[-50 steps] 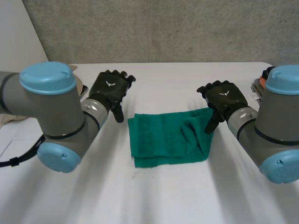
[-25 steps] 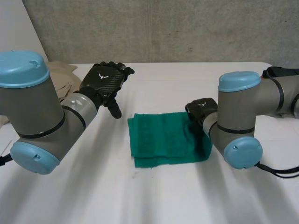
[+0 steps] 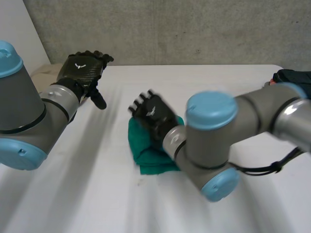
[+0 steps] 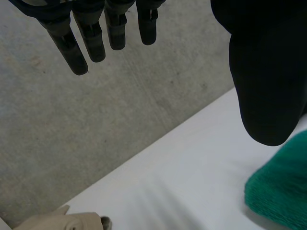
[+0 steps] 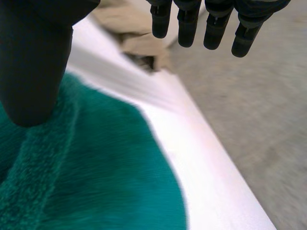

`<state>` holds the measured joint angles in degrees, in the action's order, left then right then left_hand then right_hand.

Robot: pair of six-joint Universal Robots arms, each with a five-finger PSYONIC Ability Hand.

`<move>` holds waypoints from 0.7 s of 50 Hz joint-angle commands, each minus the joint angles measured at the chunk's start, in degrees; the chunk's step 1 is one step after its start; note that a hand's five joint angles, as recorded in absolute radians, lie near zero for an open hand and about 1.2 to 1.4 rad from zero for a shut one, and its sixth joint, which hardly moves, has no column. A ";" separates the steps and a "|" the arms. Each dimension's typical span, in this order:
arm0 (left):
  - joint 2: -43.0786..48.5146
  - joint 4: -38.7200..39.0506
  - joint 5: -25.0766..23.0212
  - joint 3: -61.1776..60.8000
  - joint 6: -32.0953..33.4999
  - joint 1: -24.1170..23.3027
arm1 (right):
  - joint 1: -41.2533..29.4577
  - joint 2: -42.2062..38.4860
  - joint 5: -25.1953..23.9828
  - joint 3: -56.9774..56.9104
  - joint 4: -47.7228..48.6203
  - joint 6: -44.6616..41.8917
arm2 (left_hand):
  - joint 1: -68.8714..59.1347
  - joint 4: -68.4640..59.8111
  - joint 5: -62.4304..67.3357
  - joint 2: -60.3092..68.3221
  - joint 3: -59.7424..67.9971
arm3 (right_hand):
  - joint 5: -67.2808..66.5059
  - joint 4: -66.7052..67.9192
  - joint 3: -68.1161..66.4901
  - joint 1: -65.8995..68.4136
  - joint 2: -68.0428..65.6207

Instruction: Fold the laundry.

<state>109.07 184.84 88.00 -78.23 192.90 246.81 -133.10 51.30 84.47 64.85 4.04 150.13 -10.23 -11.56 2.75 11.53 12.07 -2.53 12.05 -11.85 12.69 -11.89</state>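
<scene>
Both hands hold nothing. Our left hand (image 3: 83,69) hovers well apart from the green towel (image 3: 146,158), fingers straight and clear of the thumb. Our right hand (image 3: 154,115) reaches over the towel's end nearer the left arm, fingers straight, thumb apart, pinching nothing. The towel lies bunched mid-table (image 3: 97,194). We judge a further fold is in hand; next we need a firm pinch on an edge.

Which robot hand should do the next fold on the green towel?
The right hand: it hovers open over the green towel, thumb close above it. The left hand is open too, but off to the side, well clear of the towel.
</scene>
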 commanded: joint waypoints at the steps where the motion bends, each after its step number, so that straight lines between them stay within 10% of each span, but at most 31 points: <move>1: 2.45 -0.27 -1.33 4.13 -3.66 -1.32 | 8.99 9.08 -1.68 2.73 -1.57 21.15 | 0.23 1.56 -2.75 -1.53 -2.07 | 2.53 -2.05 1.85 -2.69 1.89; 10: 16.07 -9.40 -11.10 14.32 -7.45 -8.44 | 14.97 0.13 -6.33 -4.64 -14.40 28.64 | 0.23 1.56 -2.75 -1.53 -2.07 | 2.53 -2.05 1.85 -2.69 1.89; 22: 29.18 -20.57 0.50 23.39 -1.57 -9.50 | 13.39 -11.22 -8.36 -12.56 -21.97 26.89 | 0.23 1.56 -2.75 -1.53 -2.07 | 2.53 -2.05 1.85 -2.69 1.89; 35: 24.44 -21.28 1.12 18.03 1.69 -8.36 | 13.04 -10.70 0.08 -11.86 -22.23 18.45 | 0.23 1.56 -2.75 -1.53 -2.07 | 2.53 -2.05 1.85 -2.69 1.89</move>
